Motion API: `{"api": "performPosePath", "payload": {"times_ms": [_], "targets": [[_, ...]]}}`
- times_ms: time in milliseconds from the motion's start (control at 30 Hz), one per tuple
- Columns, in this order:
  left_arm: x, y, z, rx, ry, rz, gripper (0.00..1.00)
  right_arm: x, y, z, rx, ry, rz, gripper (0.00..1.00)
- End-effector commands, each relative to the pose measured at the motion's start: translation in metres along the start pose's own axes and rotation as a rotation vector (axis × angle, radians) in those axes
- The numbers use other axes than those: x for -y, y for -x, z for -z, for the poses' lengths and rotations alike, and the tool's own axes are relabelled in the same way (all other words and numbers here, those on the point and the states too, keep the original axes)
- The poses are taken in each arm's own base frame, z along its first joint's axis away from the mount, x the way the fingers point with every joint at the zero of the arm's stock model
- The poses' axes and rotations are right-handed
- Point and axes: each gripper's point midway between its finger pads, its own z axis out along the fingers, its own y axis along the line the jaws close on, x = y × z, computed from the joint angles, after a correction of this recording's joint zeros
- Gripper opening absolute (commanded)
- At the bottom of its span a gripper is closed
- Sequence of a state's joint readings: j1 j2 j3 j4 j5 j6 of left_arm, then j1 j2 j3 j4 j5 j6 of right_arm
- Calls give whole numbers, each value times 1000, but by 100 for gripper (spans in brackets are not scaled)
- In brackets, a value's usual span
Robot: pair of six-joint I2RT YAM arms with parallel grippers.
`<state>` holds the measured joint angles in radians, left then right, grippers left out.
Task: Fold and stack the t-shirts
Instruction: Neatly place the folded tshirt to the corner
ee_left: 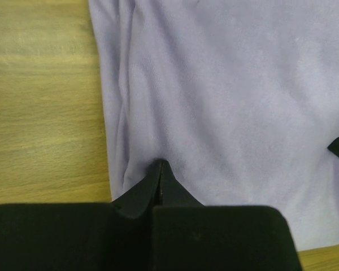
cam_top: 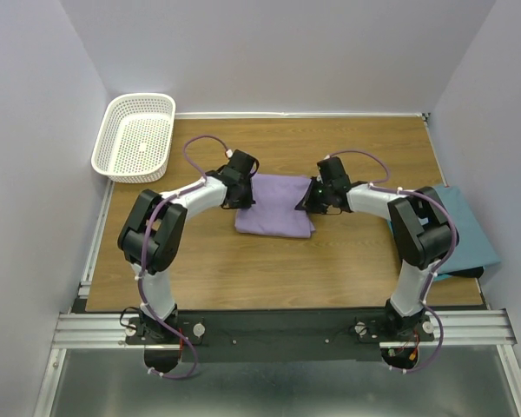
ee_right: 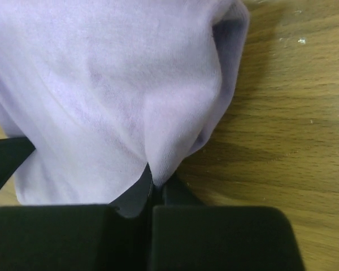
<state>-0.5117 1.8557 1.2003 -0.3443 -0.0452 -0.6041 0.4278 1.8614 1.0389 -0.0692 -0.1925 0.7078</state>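
Note:
The lavender t-shirt (cam_top: 276, 204) lies folded in a rough rectangle at the table's middle. My left gripper (cam_top: 240, 195) is at its left edge. In the left wrist view the jaws (ee_left: 161, 168) are closed, with their tips sunk into the lavender cloth (ee_left: 226, 84), whose creases run to the tips. My right gripper (cam_top: 312, 201) is at the shirt's right edge. In the right wrist view (ee_right: 157, 183) it is shut on a raised fold of the lavender cloth (ee_right: 101, 84). The teal t-shirt (cam_top: 465, 228) lies flat at the table's right edge, partly under the right arm.
A white mesh basket (cam_top: 135, 135) stands at the table's far left corner. Bare wooden tabletop (cam_top: 278, 269) lies in front of the shirt. White walls close in the left, back and right sides.

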Motion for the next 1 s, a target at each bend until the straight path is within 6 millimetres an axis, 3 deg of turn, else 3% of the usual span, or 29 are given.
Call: {"api": "performPosePath", "payload": {"times_ms": [0,167,400,567,833,967], "targets": [[3,32,17,80,22,-18,0,30,-5,-6,38,-148,-48,0],[10,65,42,146,-2,-12,0,29,4,6,87,-163,-32,0],[12,92,66,198,-33,-8,0,53,23,31,230,-311,-98,0],[15,95,75,205,-58,-12,0,58,34,46,279,-373,-98,0],[21,89,81,201,-107,-18,0,92,37,62,288,-624,-131,0],[22,90,84,204,-113,-25,0,93,55,74,333,-707,-141,0]]}}
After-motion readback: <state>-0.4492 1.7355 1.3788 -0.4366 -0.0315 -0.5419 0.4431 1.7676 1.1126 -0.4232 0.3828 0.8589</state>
